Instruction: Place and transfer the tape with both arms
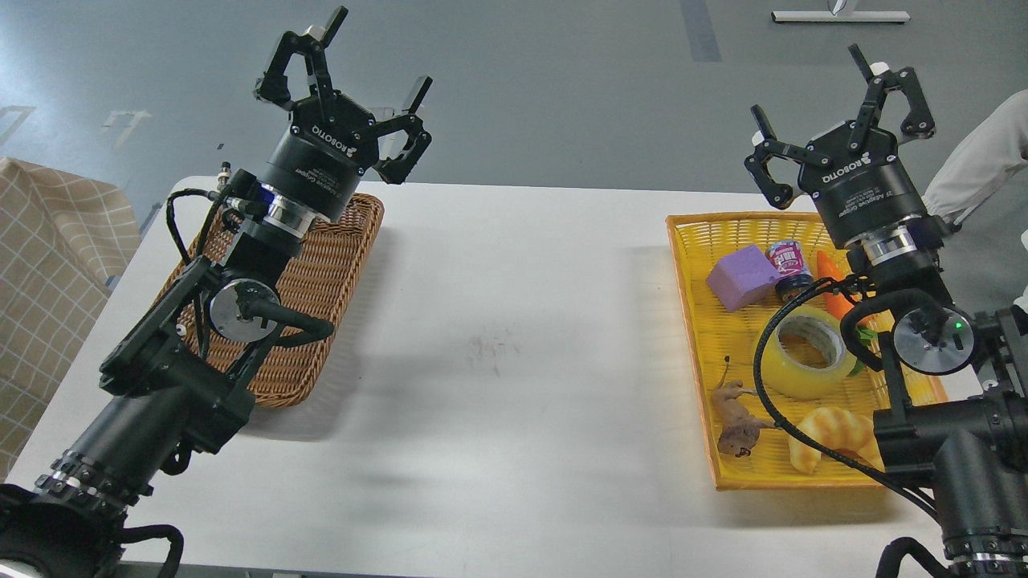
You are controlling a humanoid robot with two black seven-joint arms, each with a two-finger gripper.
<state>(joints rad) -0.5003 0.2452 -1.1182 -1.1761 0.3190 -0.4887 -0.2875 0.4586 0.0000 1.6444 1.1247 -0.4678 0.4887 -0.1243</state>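
Yellow wicker on the right, brown wicker on the left — the head view shows two baskets well apart on a white table (498, 321). The tape (807, 352) lies flat in the yellow basket (692, 305), its grey-white core facing up, between a purple block (743, 277), a small can (789, 266), an orange carrot toy (835, 293), a croissant toy (831, 437) and a brown animal figure (737, 421). The right gripper (819, 92) is raised above the basket's far end, fingers spread wide and holding nothing. The left gripper (377, 52) hangs over the far edge of the brown basket (321, 281), equally wide and empty. Judging from this, nothing is done yet: the pick, the handover between arms and the placing — presumably in the brown basket — all remain.
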